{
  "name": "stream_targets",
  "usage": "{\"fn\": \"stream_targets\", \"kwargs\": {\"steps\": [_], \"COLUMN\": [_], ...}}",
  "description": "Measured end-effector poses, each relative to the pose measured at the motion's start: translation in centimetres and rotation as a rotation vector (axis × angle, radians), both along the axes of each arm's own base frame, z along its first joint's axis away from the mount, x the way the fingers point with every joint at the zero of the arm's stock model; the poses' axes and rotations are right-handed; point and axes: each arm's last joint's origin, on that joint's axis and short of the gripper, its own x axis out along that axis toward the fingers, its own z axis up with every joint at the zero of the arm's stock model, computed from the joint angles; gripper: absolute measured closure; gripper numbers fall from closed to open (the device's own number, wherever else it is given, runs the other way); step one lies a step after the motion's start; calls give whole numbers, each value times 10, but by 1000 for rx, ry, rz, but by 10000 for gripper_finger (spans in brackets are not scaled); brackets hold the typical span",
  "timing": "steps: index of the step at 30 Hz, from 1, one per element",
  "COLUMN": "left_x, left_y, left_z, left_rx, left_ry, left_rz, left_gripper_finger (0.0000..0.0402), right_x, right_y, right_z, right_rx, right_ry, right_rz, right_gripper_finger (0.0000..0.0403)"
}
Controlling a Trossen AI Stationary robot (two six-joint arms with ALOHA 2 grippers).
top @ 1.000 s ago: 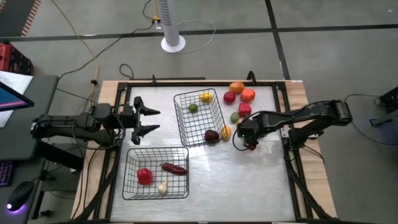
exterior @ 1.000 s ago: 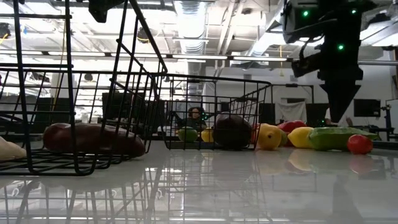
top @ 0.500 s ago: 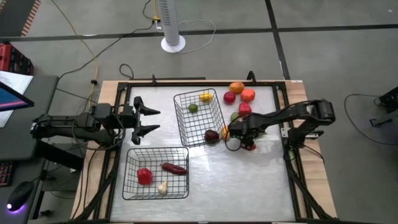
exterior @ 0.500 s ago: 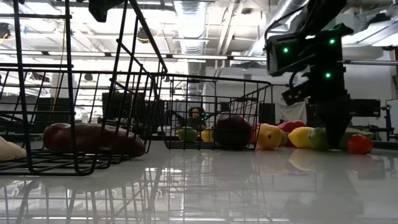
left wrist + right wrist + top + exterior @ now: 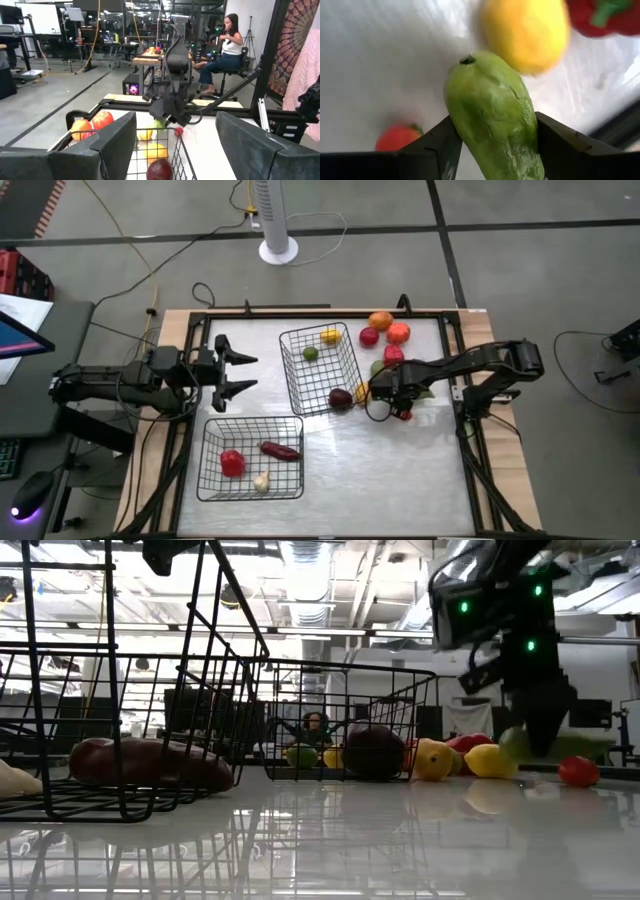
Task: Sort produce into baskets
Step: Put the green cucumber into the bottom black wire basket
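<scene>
Right gripper (image 5: 490, 150) clamps the green produce piece (image 5: 490, 115) between both fingers — lift straight, clear the basket (image 5: 320, 370) rim; left gripper (image 5: 232, 372) waits wide.

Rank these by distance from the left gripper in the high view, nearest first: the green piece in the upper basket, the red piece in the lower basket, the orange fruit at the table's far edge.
From the left gripper:
1. Green piece, upper basket.
2. Red piece, lower basket; close to the first.
3. Orange fruit, far edge.

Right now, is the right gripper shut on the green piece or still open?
Shut on it: in the right wrist view both fingers press the green vegetable's sides.
</scene>
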Motion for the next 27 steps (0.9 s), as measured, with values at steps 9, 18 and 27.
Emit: {"fn": "stream_targets", "kwargs": {"steps": [9,18,27], "left_x": [-11,-14,-14], "left_y": [2,1,1], "left_z": [6,6,7], "left_rx": [21,-2,-3], "left_ry": [-48,-48,-62], "left_rz": [67,34,34], "left_gripper_finger": [140,140,140], "right_x": [33,65,109], "right_y": [36,89,99], "right_z": [70,109,126], "right_rx": [143,417,374], "right_ry": [-446,-840,-1270], "right_rz": [14,228,453], "right_gripper_finger": [158,157,157]}}
